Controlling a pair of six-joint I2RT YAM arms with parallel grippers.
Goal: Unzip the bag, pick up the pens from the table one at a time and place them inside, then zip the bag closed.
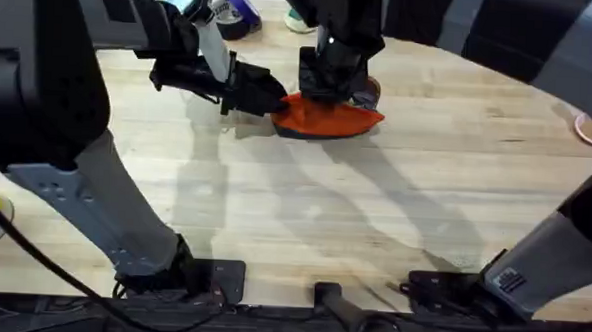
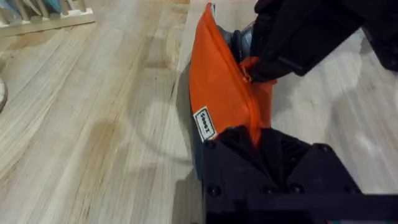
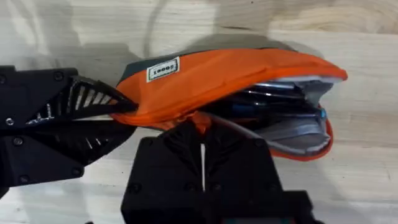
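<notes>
While both arms reach to the far middle of the table, the scene reads near to far as follows.

Table: light wood planks, bare across the near half; arm bases sit at the near edge.

Bag: orange pouch with a dark base strip, lying on the table at the far middle, its long side running left to right. A small white label sits on its side.

Bag opening: the right end gapes, showing a pale lining and dark thin things inside, likely the pens; how many I cannot tell.

Left claw: comes in from the left, fingers pressed together on the bag's left end, pinching the orange fabric. In the right wrist view its ribbed black finger lies against the cloth.

Right claw: comes down from above onto the bag's top edge, fingers closed on the zipper line, nipping a small orange tab or fold there.

Zipper: runs along the top seam between the two claws.

Far edge: a dark roll sits beyond the arms, well apart from the bag.
</notes>
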